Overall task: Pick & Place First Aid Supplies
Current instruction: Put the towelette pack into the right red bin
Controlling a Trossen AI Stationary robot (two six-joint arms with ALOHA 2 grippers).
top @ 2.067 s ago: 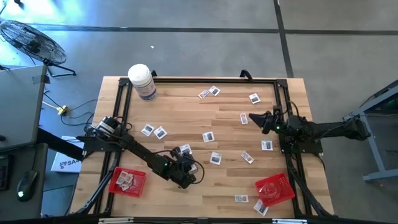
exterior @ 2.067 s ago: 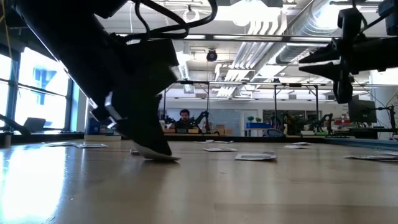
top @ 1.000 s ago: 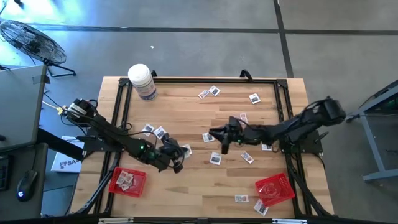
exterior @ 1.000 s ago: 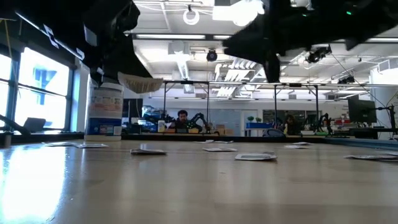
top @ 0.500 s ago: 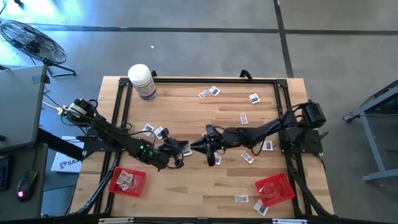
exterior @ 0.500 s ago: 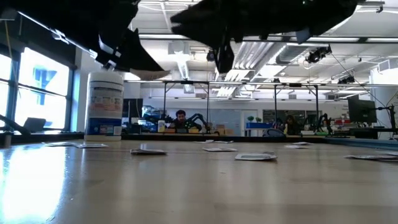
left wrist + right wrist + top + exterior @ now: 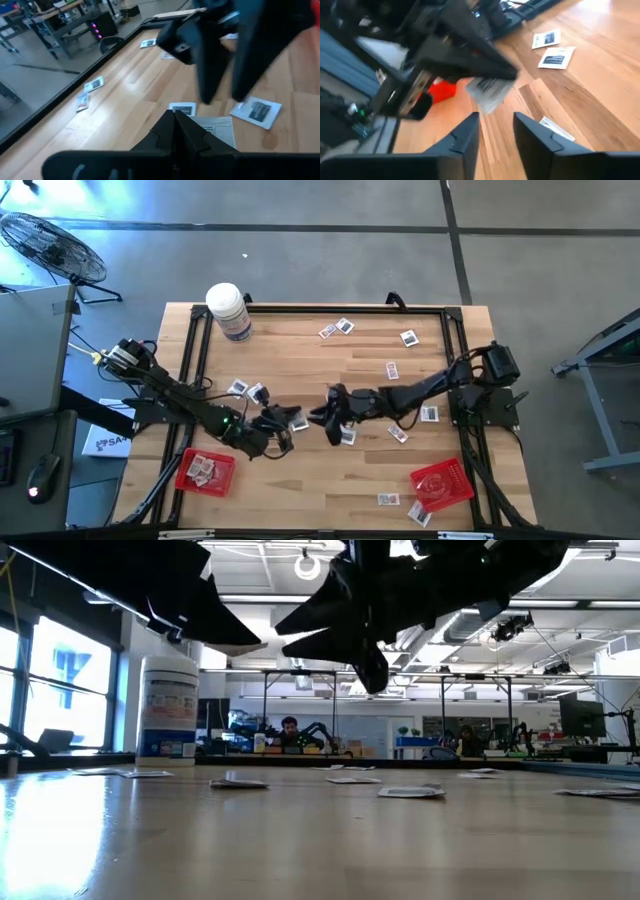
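My left gripper [image 7: 283, 421] is over the middle of the table, shut on one small white packet [image 7: 214, 131] with dark print, which also shows in the right wrist view [image 7: 490, 91]. My right gripper [image 7: 331, 424] reaches in from the table's right. It is open, its fingers [image 7: 208, 75] pointing roughly level toward the table's left just beyond the packet's free edge, touching nothing. Both grippers [image 7: 368, 660] hang well above the table top. Several more packets [image 7: 391, 369] lie flat on the wood. My left gripper pinches the packet between its two fingers by the edge nearest them [image 7: 192, 124], coming in roughly level and pointing toward the table's right. The packet sticks out past the fingertips toward my right gripper. It is lifted clear of the table and lies about flat.
A red tray [image 7: 186, 477] holding packets sits at the near left, and another red tray [image 7: 447, 480] at the near right. A large white bottle [image 7: 228, 310] stands at the far left corner. Loose packets [image 7: 347, 436] lie under and around both grippers. A black frame [image 7: 455, 350] rims the table.
My right arm has swung out across the table toward its left and near side, ending close beside my left gripper, with its fingers still open. My left gripper has kept hold of the packet and risen somewhat higher above the table.
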